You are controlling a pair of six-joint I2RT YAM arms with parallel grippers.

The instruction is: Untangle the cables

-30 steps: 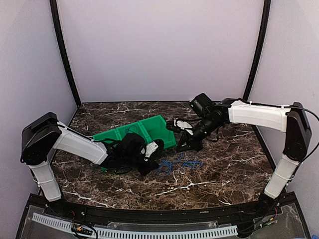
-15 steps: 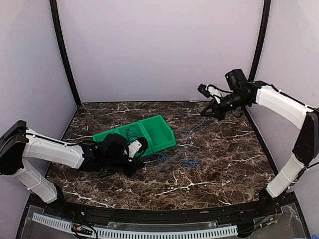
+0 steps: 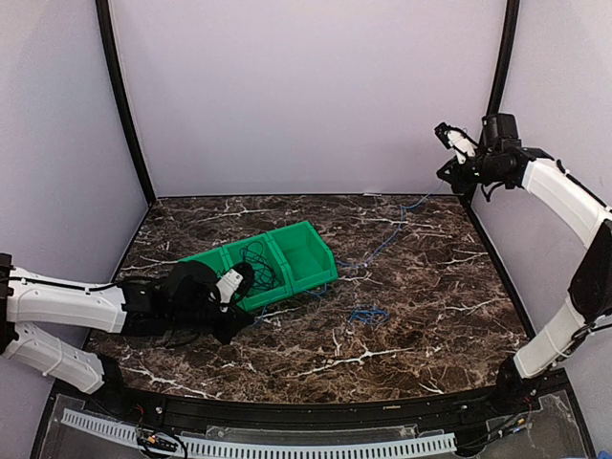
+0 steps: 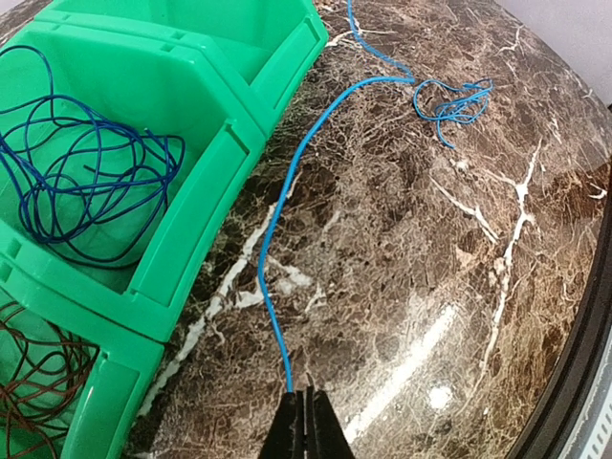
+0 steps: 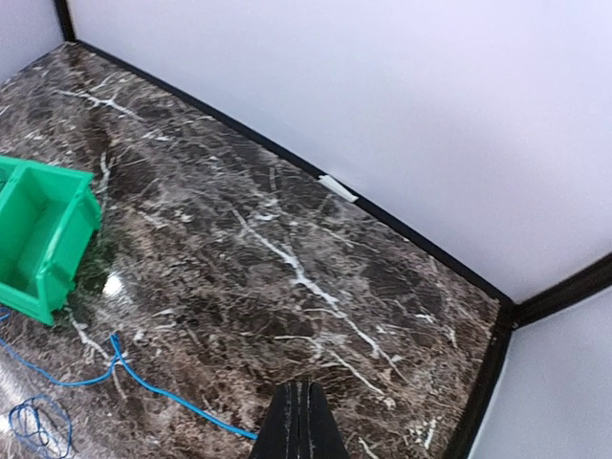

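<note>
Marbled table (image 4: 430, 287), lilac walls (image 3: 306, 96); left pincer (image 4: 306, 394), right pincer (image 5: 299, 387) both tight on blue cable (image 4: 263, 268)

Counter (image 4: 459, 287) looks like polished dark marble, pretty glossy with glare spots. Green bin (image 4: 206, 191) is smooth, slightly shiny plastic. Blue cable (image 4: 260, 277) has a slick plastic-looking jacket.

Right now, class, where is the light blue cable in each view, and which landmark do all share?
Top view: the light blue cable runs from the middle toward the upper right.
Left wrist: it climbs from bottom centre to the top edge.
Right wrist: it crosses the bottom left corner.
Shared landmark: the green bin.
</note>
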